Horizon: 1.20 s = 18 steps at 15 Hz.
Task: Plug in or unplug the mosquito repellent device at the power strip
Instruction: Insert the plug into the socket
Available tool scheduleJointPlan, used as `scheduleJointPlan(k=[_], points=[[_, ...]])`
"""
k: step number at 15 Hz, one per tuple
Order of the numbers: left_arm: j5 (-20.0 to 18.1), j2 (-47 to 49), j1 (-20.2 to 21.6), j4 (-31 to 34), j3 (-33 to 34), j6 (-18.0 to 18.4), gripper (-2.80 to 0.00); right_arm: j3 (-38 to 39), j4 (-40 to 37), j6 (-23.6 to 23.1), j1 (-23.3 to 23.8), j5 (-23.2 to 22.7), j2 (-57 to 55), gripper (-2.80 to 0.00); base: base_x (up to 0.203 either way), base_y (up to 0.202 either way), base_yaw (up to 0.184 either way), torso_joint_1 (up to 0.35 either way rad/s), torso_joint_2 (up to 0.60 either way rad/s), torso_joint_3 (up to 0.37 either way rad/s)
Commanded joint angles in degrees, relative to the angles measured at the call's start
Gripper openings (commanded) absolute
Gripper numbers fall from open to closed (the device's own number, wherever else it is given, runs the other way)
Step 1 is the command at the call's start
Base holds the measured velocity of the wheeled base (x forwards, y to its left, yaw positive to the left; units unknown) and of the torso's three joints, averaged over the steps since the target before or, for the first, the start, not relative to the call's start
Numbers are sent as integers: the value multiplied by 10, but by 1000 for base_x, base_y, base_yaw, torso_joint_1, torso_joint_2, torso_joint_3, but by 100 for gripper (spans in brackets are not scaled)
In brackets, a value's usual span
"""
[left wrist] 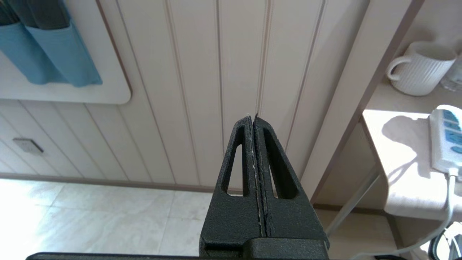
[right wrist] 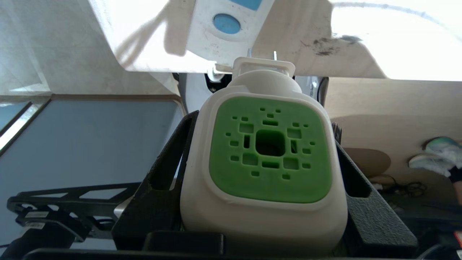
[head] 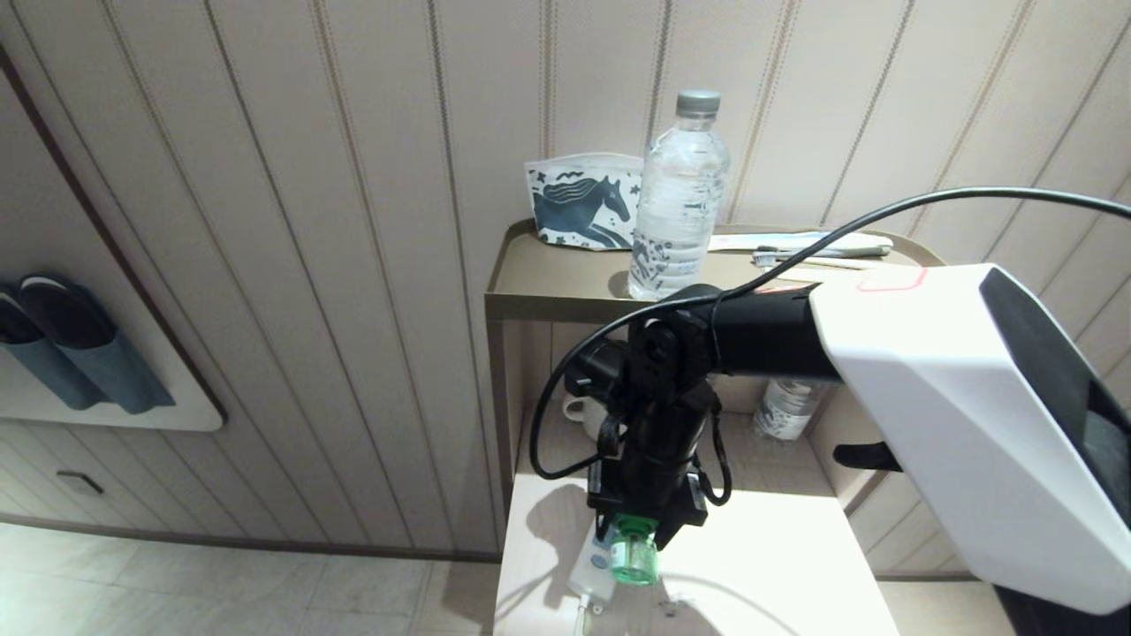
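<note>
We noted the right claw (right wrist: 265, 180) pinching the green-topped white repellent device (right wrist: 265, 159), prongs just above the power strip (right wrist: 227, 29); left claw (left wrist: 255, 122) pressed together; mug (left wrist: 420, 68) nearby.

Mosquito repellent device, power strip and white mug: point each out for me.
mosquito repellent device (right wrist: 269, 144): right wrist view, on its green vented top.
power strip (left wrist: 447, 139): left wrist view, on a light-blue socket face.
white mug (left wrist: 420, 68): left wrist view, on its ribbed side.

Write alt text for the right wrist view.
The right gripper clamps the mosquito repellent device, its green vented top facing the camera and its metal prongs showing bare, just short of the power strip with its round blue button.
</note>
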<state>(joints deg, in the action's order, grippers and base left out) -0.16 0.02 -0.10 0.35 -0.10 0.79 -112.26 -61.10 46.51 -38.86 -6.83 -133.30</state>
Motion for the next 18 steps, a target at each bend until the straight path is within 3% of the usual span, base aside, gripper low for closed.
scheduleJointPlan(k=[1, 6, 10, 18], points=[[0, 0, 0, 1, 0, 0, -280, 1, 1, 2, 1, 0, -11, -280, 0, 0, 0, 58, -114, -58], [0, 0, 0, 1, 0, 0, -280, 0, 41, 5, 8, 4, -43, -280, 0, 0, 0, 0, 0, 0], [0, 0, 0, 1, 0, 0, -280, 1, 52, 11, 13, 40, -59, -280, 0, 0, 0, 0, 0, 0], [0, 0, 0, 1, 0, 0, -280, 0, 101, 19, 17, 41, -68, -280, 0, 0, 0, 0, 0, 0]])
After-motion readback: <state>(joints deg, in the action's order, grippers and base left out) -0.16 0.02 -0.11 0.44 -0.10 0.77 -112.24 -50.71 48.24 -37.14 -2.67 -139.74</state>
